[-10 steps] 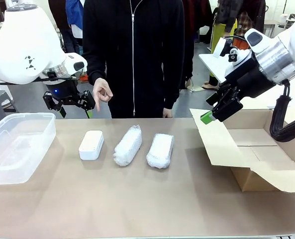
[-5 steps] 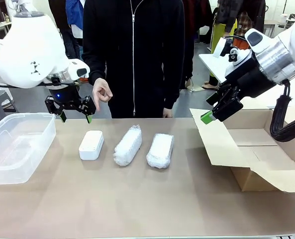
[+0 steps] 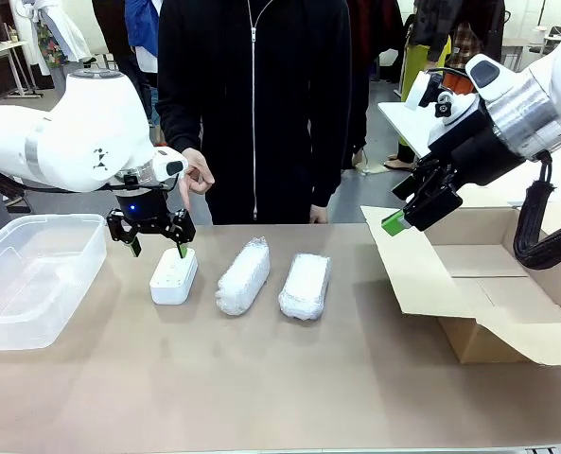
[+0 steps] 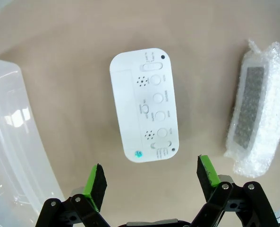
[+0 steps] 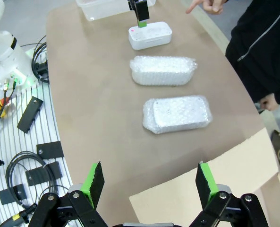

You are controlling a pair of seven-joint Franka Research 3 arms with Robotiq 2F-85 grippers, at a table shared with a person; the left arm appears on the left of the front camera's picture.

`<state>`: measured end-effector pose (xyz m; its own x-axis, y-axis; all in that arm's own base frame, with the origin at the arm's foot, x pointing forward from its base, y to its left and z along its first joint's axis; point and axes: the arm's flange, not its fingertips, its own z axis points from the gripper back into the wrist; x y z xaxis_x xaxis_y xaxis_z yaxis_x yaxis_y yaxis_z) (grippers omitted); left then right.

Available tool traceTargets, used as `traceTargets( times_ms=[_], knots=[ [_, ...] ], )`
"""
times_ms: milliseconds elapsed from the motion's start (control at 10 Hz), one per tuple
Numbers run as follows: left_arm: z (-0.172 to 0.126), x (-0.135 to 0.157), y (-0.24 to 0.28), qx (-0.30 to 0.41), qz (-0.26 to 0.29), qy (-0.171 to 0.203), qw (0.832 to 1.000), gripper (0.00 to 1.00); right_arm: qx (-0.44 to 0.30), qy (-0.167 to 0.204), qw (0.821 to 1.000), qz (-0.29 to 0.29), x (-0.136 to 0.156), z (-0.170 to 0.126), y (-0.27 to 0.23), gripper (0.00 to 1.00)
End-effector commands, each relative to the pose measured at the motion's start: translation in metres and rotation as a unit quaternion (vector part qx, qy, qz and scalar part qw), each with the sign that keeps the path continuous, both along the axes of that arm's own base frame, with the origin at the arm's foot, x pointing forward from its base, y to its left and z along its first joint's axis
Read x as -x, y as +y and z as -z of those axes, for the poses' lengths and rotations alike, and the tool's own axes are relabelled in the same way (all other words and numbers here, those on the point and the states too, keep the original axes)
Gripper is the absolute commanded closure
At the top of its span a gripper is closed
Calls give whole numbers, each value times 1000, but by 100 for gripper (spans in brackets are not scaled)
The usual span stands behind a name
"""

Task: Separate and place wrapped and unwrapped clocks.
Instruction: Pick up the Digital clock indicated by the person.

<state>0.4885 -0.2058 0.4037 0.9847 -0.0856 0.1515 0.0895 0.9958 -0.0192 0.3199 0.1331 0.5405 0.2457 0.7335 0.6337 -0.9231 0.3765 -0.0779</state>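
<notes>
— How are the left jaws standing?
— They are gaping, hovering just above the bare clock [image 3: 173, 275]; the wrapped clocks [image 3: 243, 275] are lying off to one side.
— The right jaws?
— Gaping too, well apart from every clock.

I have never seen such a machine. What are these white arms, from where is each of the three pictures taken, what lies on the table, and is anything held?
These are two robot arms. Each ends in a black two-finger gripper with green pads. The wide picture comes from a fixed camera on the robot's side, looking across the table at a person. The other two pictures come from cameras on the wrists, looking along the fingers.

In a row on the table lie a bare white clock, a wrapped clock and a second wrapped clock, both in bubble wrap. A clear plastic tub stands at the robot's left and an open cardboard box at its right.

The left gripper hangs open just above the bare clock. The right gripper is open in the air near the box. Neither holds anything. The person's hand points downwards.
</notes>
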Motion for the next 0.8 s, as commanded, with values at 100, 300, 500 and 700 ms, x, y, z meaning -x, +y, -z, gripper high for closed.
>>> traceTargets(
  times_ms=[100, 300, 500, 700],
  knots=[
    [10, -23, -12, 9, -9, 16, 1000, 0, -8, 6, 1000, -7, -1, 2, 1, 0],
    [23, -33, -13, 2, -12, 38, 999, 0, -8, 6, 1000, -7, -1, 2, 1, 0],
    [33, -40, -6, 6, -24, 45, 999, 0, -8, 6, 1000, -7, -1, 2, 1, 0],
    [41, -48, -2, 12, -23, 48, 998, 0, -8, 6, 1000, -7, -1, 2, 1, 0]
  ],
)
